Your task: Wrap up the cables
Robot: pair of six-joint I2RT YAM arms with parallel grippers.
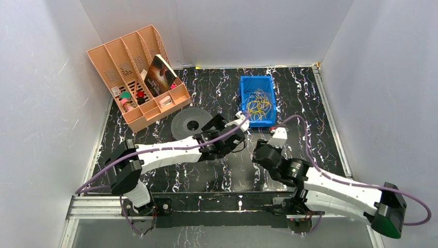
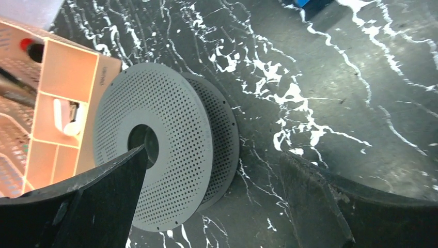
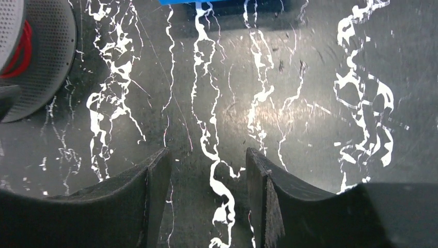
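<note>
The black perforated spool (image 1: 192,124) lies on the black marbled table, left of centre. In the left wrist view the spool (image 2: 165,150) lies flat just ahead of the fingers. Red cable (image 3: 20,51) is wound between the flanges of the spool (image 3: 49,57) at the top left of the right wrist view. A very thin reddish strand (image 3: 173,98) runs across the table towards my right fingers. My left gripper (image 1: 217,125) (image 2: 213,155) is open and empty beside the spool. My right gripper (image 1: 262,150) (image 3: 206,152) is open and empty, low over the table.
A blue bin (image 1: 243,93) holding yellow wires stands behind both grippers; its edge (image 3: 191,1) shows in the right wrist view. An orange desk organizer (image 1: 139,77) (image 2: 57,103) stands at the back left, close to the spool. White walls enclose the table.
</note>
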